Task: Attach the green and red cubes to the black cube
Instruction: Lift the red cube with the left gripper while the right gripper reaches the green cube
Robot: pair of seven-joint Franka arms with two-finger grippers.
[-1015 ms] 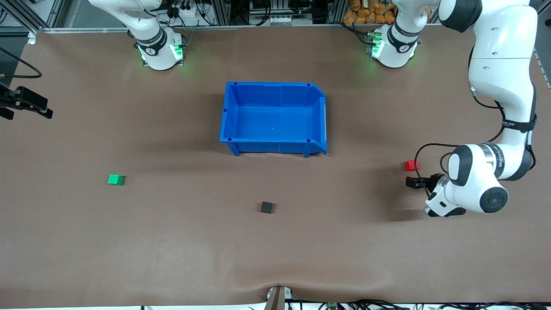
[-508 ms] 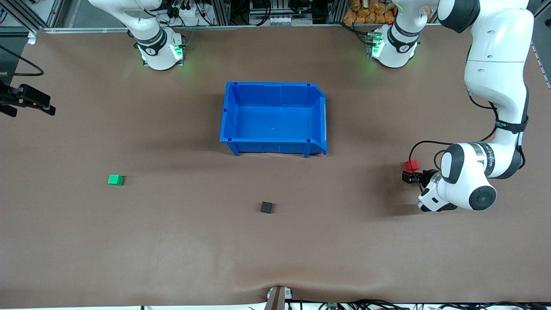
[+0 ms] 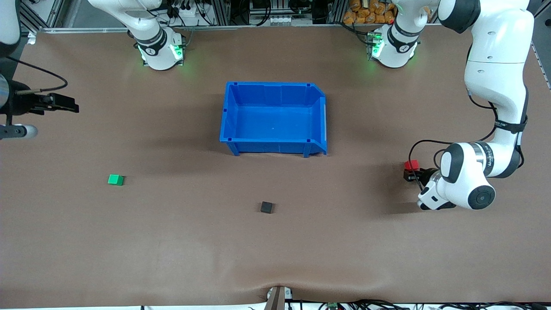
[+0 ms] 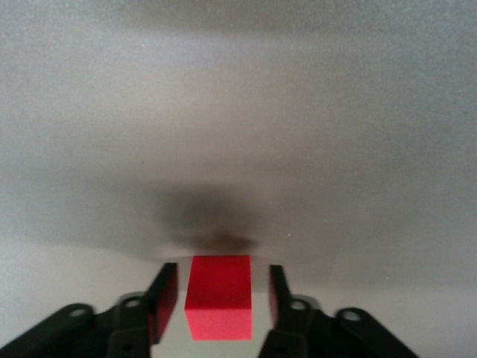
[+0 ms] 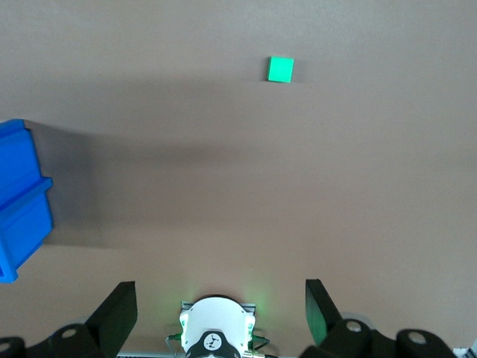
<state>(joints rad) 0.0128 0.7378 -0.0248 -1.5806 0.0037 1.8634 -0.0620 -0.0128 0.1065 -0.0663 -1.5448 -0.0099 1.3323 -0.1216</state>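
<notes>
Red cube (image 4: 218, 306) sits between the left gripper (image 3: 410, 175) fingers, narrow gaps showing, toward the left arm's end from the black cube (image 3: 267, 207); your right gripper (image 5: 221, 307) hangs open, green cube (image 3: 115, 179) untouched, nothing attached.

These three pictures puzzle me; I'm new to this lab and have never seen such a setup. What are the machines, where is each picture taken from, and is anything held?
Two white robot arms stand at a brown table. The wide picture looks down from across it. The other two come from cameras on the arms' wrists.

On the table lie a blue bin, a green cube, a black cube and a red cube.

The left gripper is down at the table with a finger on each side of the red cube, small gaps showing, so nothing is gripped yet. The right gripper hangs open above the right arm's end of the table, holding nothing.
</notes>
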